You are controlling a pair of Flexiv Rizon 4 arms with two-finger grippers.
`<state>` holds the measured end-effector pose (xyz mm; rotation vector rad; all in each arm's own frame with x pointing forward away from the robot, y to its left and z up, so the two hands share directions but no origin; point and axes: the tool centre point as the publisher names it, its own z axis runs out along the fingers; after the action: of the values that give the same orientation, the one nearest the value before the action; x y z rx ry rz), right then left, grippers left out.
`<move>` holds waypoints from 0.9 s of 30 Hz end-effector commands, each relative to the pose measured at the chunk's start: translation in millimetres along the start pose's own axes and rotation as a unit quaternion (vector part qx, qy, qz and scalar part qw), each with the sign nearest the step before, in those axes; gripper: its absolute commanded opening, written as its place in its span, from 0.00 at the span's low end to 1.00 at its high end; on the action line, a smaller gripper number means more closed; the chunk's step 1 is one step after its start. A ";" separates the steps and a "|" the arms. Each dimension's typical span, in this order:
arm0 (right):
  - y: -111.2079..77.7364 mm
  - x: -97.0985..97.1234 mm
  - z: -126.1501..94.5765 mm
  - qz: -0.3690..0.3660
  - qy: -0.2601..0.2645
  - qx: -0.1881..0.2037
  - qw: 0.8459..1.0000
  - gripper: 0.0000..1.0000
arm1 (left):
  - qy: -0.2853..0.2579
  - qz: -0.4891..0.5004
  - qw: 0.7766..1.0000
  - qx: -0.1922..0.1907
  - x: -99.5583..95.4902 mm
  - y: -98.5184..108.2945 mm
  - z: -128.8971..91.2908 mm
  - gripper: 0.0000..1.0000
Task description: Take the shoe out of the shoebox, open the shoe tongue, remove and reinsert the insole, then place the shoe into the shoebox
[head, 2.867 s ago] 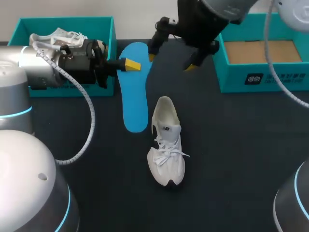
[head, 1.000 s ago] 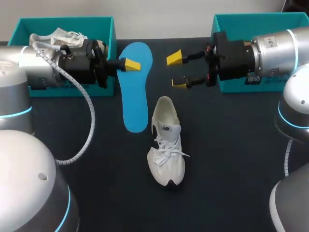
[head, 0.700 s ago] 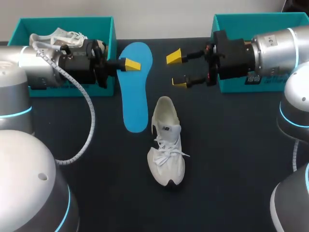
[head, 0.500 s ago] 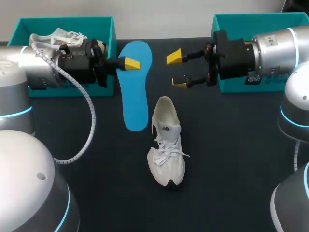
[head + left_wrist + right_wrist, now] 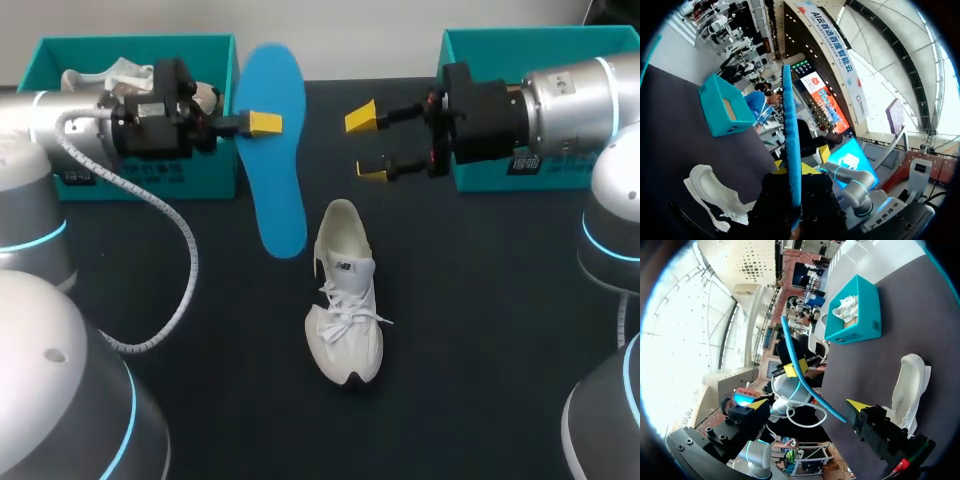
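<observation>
The blue insole [image 5: 276, 190] hangs lifted and tilted, left of the white shoe [image 5: 345, 300], which lies on the dark table with its toe toward the front edge. My left gripper [image 5: 262, 124] is shut on the insole's edge. From the left wrist the insole [image 5: 791, 145] shows edge-on between my left gripper's [image 5: 795, 172] fingers, above the shoe [image 5: 710, 192]. My right gripper [image 5: 367, 143] hovers open to the insole's right, behind the shoe's heel, holding nothing. In the right wrist view the curved insole [image 5: 807, 382] sits ahead of my right gripper [image 5: 807, 405], the shoe [image 5: 910, 385] beside it.
A teal shoebox [image 5: 225, 100] at the back left holds a second white shoe [image 5: 110, 75]. Another teal shoebox [image 5: 455, 60] stands at the back right, under my right arm. Bare dark tabletop [image 5: 480, 330] lies in front and to the right of the shoe.
My left gripper has tipped the insole up, shifting slightly back. The right arm has moved lower, and the shoe has stayed put.
</observation>
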<state>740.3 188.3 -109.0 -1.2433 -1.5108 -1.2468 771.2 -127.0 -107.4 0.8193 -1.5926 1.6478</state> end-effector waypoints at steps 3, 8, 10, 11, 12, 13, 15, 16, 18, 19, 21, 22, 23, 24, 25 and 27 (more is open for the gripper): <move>0.3 0.3 3.2 0.001 -0.001 -0.001 1.000 1.00 | -0.007 0.527 0.850 -0.021 -2.5 -3.2 -5.6 0.00; 0.3 0.3 3.2 0.001 -0.001 -0.001 1.000 1.00 | 0.017 0.595 0.803 -0.016 3.5 -1.4 -5.3 0.00; 0.3 0.3 3.2 0.001 -0.001 -0.001 1.000 1.00 | 0.018 0.547 0.837 0.001 8.4 -1.1 -4.9 0.00; 0.3 0.3 3.2 0.001 -0.001 -0.001 1.000 1.00 | 0.018 0.547 0.837 0.001 8.4 -1.1 -4.9 0.00; 0.3 0.3 3.2 0.001 -0.001 -0.001 1.000 1.00 | 0.018 0.547 0.837 0.001 8.4 -1.1 -4.9 0.00; 0.3 0.3 3.2 0.001 -0.001 -0.001 1.000 1.00 | 0.018 0.547 0.837 0.001 8.4 -1.1 -4.9 0.00; 0.3 0.3 3.2 0.001 -0.001 -0.001 1.000 1.00 | 0.018 0.547 0.837 0.001 8.4 -1.1 -4.9 0.00; 0.3 0.3 3.2 0.001 -0.001 -0.001 1.000 1.00 | 0.018 0.547 0.837 0.001 8.4 -1.1 -4.9 0.00; 0.3 0.3 3.2 0.001 -0.001 -0.001 1.000 1.00 | 0.018 0.547 0.837 0.001 8.4 -1.1 -4.9 0.00; 0.3 0.3 3.2 0.001 -0.001 -0.001 1.000 1.00 | 0.018 0.547 0.837 0.001 8.4 -1.1 -4.9 0.00; 0.3 0.3 3.2 0.001 -0.001 -0.001 1.000 1.00 | 0.018 0.547 0.837 0.001 8.4 -1.1 -4.9 0.00; 0.3 0.3 3.2 0.001 -0.001 -0.001 1.000 1.00 | 0.018 0.547 0.837 0.001 8.4 -1.1 -4.9 0.00; 0.3 0.3 3.2 0.001 -0.001 -0.001 1.000 1.00 | 0.032 0.607 0.794 -0.013 6.3 2.7 -4.9 0.00; 0.3 0.3 3.2 0.001 -0.001 -0.001 1.000 1.00 | 0.033 0.641 0.767 -0.025 4.4 4.4 -5.1 0.00; 0.3 0.3 3.2 0.001 -0.001 -0.001 1.000 1.00 | 0.033 0.682 0.729 -0.048 2.2 5.8 -5.1 0.00; 0.3 0.3 3.2 0.001 -0.001 -0.001 1.000 1.00 | 0.026 0.736 0.674 -0.058 2.6 4.4 -4.9 0.00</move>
<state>740.7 189.0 -108.9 -1.2435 -1.5119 -1.2453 765.4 -123.0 -105.8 -0.0104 -2.1280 2.2042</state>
